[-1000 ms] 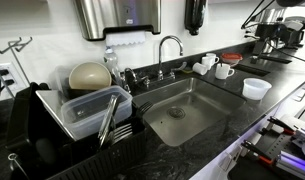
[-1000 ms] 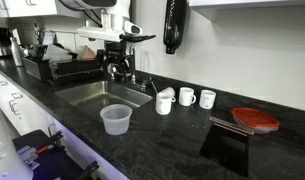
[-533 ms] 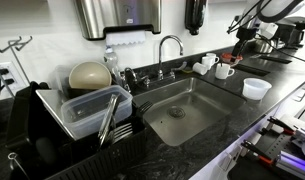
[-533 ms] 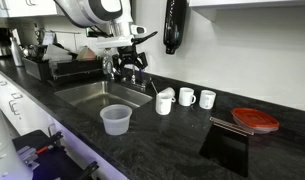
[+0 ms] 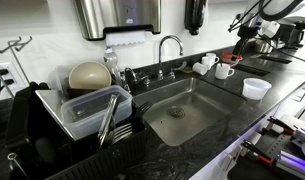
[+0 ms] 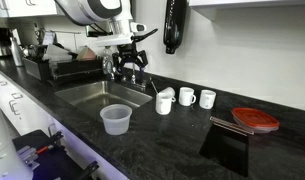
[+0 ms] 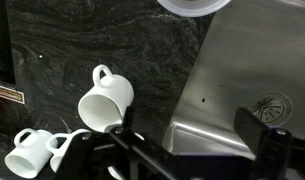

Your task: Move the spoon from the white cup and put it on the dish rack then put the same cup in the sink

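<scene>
Overhead, the gripper (image 7: pixel 182 128) hangs with its dark jaws spread wide and empty, above the speckled black stone counter (image 7: pixel 102 40) beside the brushed-steel sink (image 7: pixel 232 60). Close by, the glossy white cup (image 7: pixel 106 100) stands upright, its loop handle out, and the thin spoon (image 6: pixel 153 89) slants from it. The black dish rack (image 5: pixel 37 140) sits beside the basin.

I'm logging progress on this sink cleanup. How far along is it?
Nothing looks done yet. The spoon sticks out of the cup nearest the sink, and that cup stands on the counter. In hand: the tool hangs open and empty above the counter, between cup and sink. Left: lift the spoon out, lay it on the rack, then put the cup in the sink.
</scene>
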Action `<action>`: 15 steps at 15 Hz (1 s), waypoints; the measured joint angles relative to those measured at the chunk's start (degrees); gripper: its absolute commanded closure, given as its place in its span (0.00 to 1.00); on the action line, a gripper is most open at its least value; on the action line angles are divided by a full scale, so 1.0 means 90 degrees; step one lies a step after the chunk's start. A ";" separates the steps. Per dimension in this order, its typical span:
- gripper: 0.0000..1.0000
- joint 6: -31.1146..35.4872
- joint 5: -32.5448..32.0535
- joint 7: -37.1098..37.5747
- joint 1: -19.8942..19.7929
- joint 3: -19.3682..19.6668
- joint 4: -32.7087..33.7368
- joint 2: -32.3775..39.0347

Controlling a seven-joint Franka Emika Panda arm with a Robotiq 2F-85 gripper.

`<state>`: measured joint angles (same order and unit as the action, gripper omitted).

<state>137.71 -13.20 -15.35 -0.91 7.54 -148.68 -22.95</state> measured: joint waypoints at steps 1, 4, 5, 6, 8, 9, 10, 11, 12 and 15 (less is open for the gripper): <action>0.00 0.0011 -0.0017 0.0039 -0.0007 -0.0007 0.0002 0.0002; 0.00 0.0325 -0.0603 0.0481 -0.0225 -0.0165 0.0047 0.0068; 0.00 0.0422 -0.0830 0.0648 -0.0305 -0.0240 0.0074 0.0126; 0.00 0.0453 -0.1042 0.0814 -0.0376 -0.0322 0.0115 0.0211; 0.00 0.0453 -0.1203 0.0962 -0.0402 -0.0442 0.0195 0.0461; 0.00 0.0454 -0.1277 0.1041 -0.0401 -0.0491 0.0243 0.0605; 0.00 0.0472 -0.1433 0.1153 -0.0412 -0.0535 0.0311 0.0761; 0.00 0.0524 -0.1642 0.1306 -0.0445 -0.0560 0.0399 0.0927; 0.00 0.0601 -0.1894 0.1464 -0.0498 -0.0564 0.0515 0.1108; 0.00 0.0792 -0.2382 0.1855 -0.0657 -0.0549 0.0936 0.1605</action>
<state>144.83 -34.64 1.34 -6.82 2.59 -140.26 -8.50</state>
